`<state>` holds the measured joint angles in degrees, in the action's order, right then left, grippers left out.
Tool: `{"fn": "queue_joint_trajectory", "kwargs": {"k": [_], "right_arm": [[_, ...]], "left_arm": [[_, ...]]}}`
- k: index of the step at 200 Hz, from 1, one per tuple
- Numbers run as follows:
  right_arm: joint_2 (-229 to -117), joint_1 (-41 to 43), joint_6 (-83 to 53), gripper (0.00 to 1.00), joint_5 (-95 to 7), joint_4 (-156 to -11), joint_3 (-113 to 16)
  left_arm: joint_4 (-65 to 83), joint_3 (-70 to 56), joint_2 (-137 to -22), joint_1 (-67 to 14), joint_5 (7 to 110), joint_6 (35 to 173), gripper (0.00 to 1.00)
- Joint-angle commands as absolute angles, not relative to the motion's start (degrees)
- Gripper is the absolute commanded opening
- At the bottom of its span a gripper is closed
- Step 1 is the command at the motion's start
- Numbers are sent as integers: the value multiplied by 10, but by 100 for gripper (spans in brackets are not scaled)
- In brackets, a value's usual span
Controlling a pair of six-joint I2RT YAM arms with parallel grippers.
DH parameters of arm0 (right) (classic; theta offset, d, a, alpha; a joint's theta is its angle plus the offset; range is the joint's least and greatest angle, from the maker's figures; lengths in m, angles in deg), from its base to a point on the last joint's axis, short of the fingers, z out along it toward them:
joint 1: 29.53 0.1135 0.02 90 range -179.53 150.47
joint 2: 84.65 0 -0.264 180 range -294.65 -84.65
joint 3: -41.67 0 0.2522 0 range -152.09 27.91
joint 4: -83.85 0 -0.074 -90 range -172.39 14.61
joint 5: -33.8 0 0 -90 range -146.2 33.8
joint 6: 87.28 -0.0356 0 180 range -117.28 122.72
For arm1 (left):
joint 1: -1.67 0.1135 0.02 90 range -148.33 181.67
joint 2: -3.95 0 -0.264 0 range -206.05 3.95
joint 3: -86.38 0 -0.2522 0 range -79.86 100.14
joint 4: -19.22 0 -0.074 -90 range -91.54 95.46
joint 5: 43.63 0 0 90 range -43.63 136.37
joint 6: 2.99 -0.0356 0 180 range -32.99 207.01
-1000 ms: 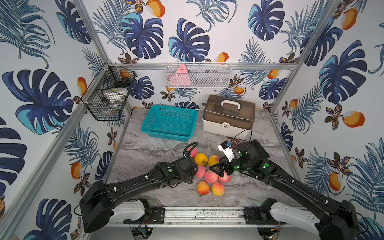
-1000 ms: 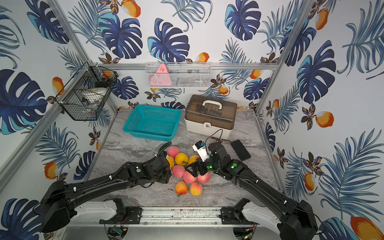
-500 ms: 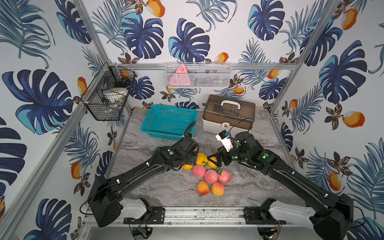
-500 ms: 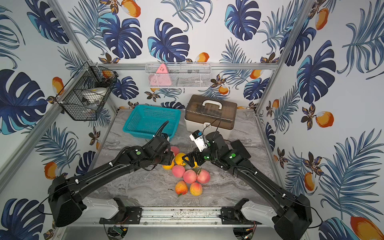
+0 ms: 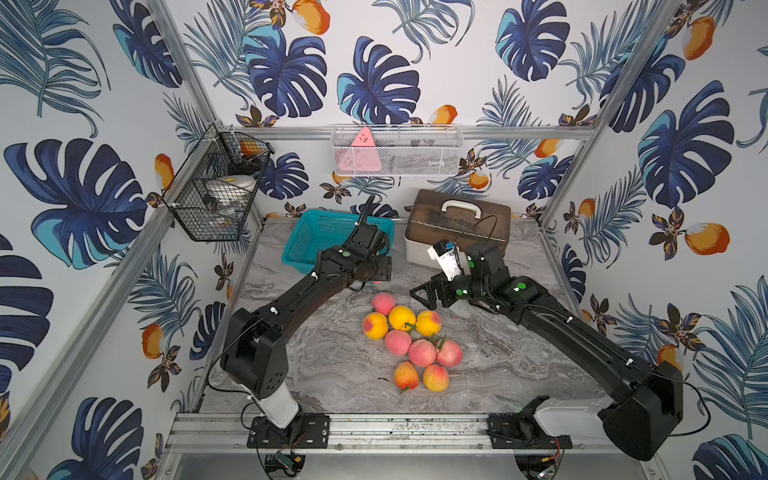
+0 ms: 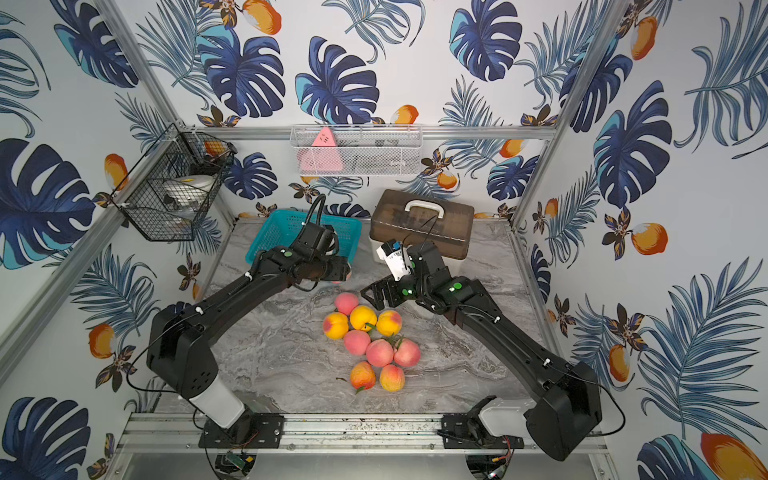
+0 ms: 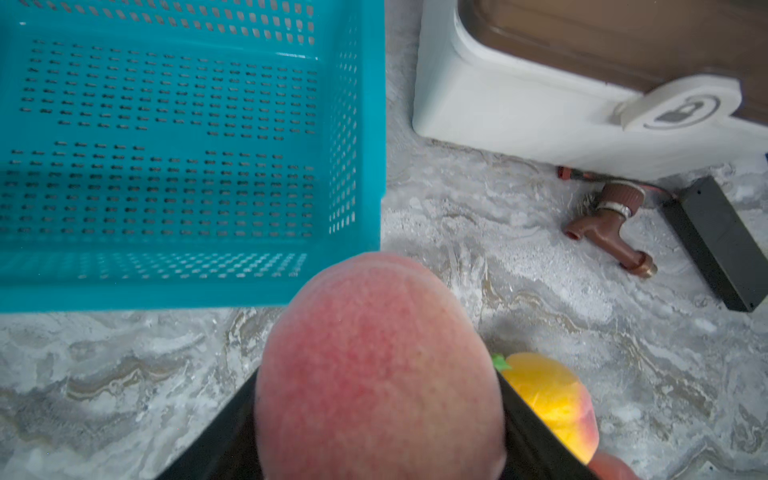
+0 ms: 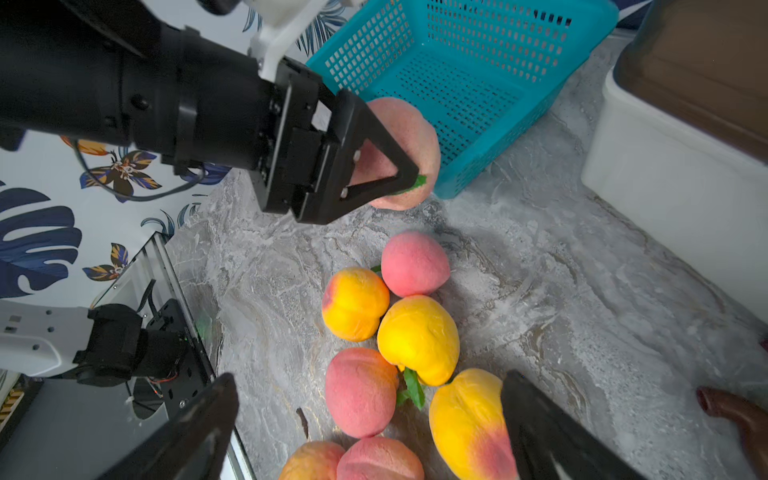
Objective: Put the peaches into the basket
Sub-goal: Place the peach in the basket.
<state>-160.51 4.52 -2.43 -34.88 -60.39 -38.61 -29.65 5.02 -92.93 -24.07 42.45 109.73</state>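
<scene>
Left claw (image 8: 392,143) grips a pink peach (image 7: 374,374) just beside the basket (image 7: 187,286).

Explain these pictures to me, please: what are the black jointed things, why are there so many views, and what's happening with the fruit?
The black jointed things are two robot arms, each ending in a two-fingered claw. Both top views come from one camera pair looking down on the whole scene. The other two pictures come from small cameras on the arms' wrists, so they look out along the claws. On the marble table lie nine peaches in a cluster, with a teal basket and a brown-lidded box behind them. The left claw is closed on a pink peach, held in the air just short of the basket, which looks empty. The right claw hangs open near the cluster, holding nothing.
</scene>
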Motion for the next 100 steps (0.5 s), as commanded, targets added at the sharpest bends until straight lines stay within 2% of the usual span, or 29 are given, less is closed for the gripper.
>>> {"fn": "queue_joint_trajectory", "kwargs": {"k": [1, 100], "right_arm": [[-1617, 44, -37, 100, -348, -634, -403], [-1637, 37, -16, 100, -357, -664, -414]], "left_arm": [[-286, 82, -954, -220, 433, 1083, 57], [-263, 185, -1083, -127, 415, 1056, 58]]}}
